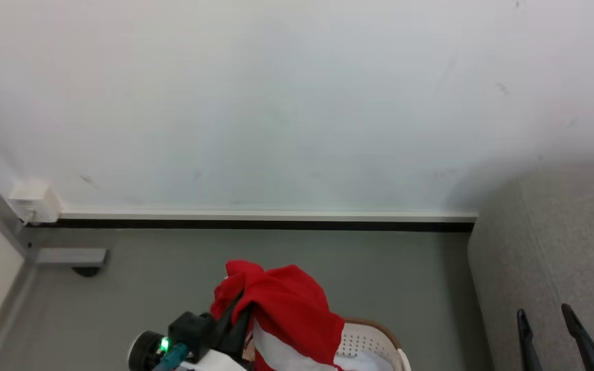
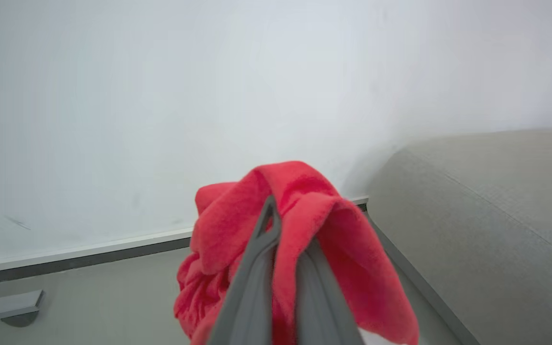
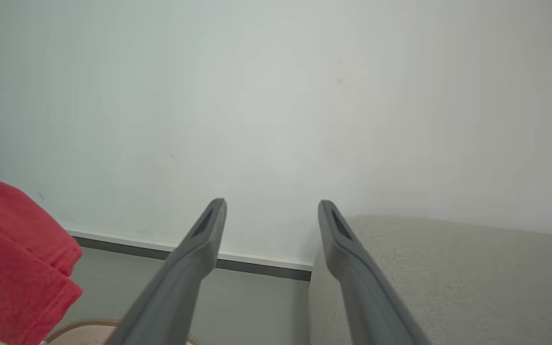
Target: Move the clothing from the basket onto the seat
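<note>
– One garment is up, by my count: the left gripper (image 2: pixel 283 225) has its two fingers pressed together on a fold of the red clothing (image 1: pixel 286 304), holding it above the basket (image 1: pixel 370 323).
– And the other arm?
– The right gripper (image 1: pixel 543 310) hangs in front of the seat (image 1: pixel 549 232), fingers spread, nothing between them.
– What worries you?
– The pinch looks shallow. Most of the cloth drapes loose over the fingers, and the white-striped part hangs down toward the basket. A quick swing across to the sofa could let the fold slide out, and it would land on the floor (image 1: pixel 173 278) between basket and seat.
– Anything else?
– The hanging tail. I can't tell whether its lower end has cleared the rim. If it snags there, I'd guess the basket tips or gets dragged.
– And the landing?
– The sofa's edge is rounded. If it is let go too near that edge, the cloth could slip off.
</note>
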Available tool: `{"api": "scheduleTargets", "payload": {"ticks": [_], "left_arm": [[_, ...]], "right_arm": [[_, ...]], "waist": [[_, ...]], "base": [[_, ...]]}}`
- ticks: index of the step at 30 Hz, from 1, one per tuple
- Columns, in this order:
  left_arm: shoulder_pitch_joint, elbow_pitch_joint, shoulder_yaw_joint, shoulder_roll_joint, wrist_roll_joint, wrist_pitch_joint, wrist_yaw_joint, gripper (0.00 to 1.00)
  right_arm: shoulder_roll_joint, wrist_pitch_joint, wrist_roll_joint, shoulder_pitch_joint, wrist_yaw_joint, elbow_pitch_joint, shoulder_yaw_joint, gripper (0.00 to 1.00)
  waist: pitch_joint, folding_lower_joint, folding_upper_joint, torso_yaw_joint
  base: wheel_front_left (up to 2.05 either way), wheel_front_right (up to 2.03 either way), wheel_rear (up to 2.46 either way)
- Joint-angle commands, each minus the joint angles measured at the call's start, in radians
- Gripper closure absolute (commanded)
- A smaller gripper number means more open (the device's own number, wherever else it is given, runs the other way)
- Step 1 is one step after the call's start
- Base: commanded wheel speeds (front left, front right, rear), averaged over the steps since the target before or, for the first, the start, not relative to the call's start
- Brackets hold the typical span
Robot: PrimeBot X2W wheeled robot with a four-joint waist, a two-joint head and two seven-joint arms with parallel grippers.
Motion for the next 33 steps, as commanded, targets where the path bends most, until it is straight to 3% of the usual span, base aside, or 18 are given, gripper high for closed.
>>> {"api": "scheduleTargets", "payload": {"ticks": [1, 5, 10, 11, 14, 15, 20, 27, 33], "left_arm": [[0.016, -0.027, 0.005, 0.008, -0.005, 0.004, 0.005, 1.00], [0.056, -0.149, 0.014, 0.032, -0.021, 0.044, 0.012, 1.00], [0.092, -0.287, 0.003, 0.052, -0.042, 0.127, 0.007, 1.00], [0.092, -0.287, 0.003, 0.052, -0.042, 0.127, 0.007, 1.00], [0.098, -0.340, -0.015, 0.052, -0.056, 0.165, -0.004, 1.00], [0.098, -0.340, -0.015, 0.052, -0.056, 0.165, -0.004, 1.00], [0.085, -0.374, -0.044, 0.036, -0.058, 0.194, -0.015, 1.00], [0.062, -0.402, -0.106, 0.018, -0.063, 0.231, -0.039, 1.00], [0.046, -0.417, -0.159, 0.007, -0.061, 0.264, -0.054, 1.00]], "right_arm": [[-0.008, 0.000, 0.002, 0.018, -0.002, -0.008, 0.004, 0.00], [-0.040, 0.000, 0.005, 0.025, -0.002, -0.033, 0.069, 0.00], [-0.113, 0.000, 0.035, -0.020, -0.002, -0.068, 0.254, 0.00], [-0.113, 0.000, 0.035, -0.020, -0.002, -0.068, 0.254, 0.00], [-0.177, 0.001, 0.062, -0.073, -0.002, -0.055, 0.438, 0.00], [-0.177, 0.001, 0.062, -0.073, -0.002, -0.055, 0.438, 0.00], [-0.240, 0.002, 0.100, -0.177, -0.002, -0.015, 0.637, 0.00], [-0.245, 0.010, 0.138, -0.310, -0.002, 0.045, 0.796, 0.00], [-0.207, 0.002, 0.103, -0.365, -0.002, 0.132, 0.788, 0.00]], "waist": [[-0.031, 0.0004, 0.0000, 0.030], [-0.044, 0.0004, 0.0000, 0.048], [-0.049, 0.0004, 0.0000, 0.058], [-0.049, 0.0004, 0.0000, 0.058], [-0.046, 0.0004, 0.0000, 0.056], [-0.046, 0.0004, 0.0000, 0.056], [-0.042, 0.0004, 0.0000, 0.055], [-0.034, 0.0004, 0.0000, 0.059], [-0.029, 0.0004, 0.0000, 0.073]], "base": [[0.00, 0.00, 0.00], [0.00, 0.00, 0.00], [0.00, 0.00, 0.00], [0.00, 0.00, 0.00], [0.00, 0.00, 0.00], [0.00, 0.00, 0.00], [0.00, 0.00, 0.00], [0.00, 0.00, 0.00], [0.00, 0.00, 0.00]]}}
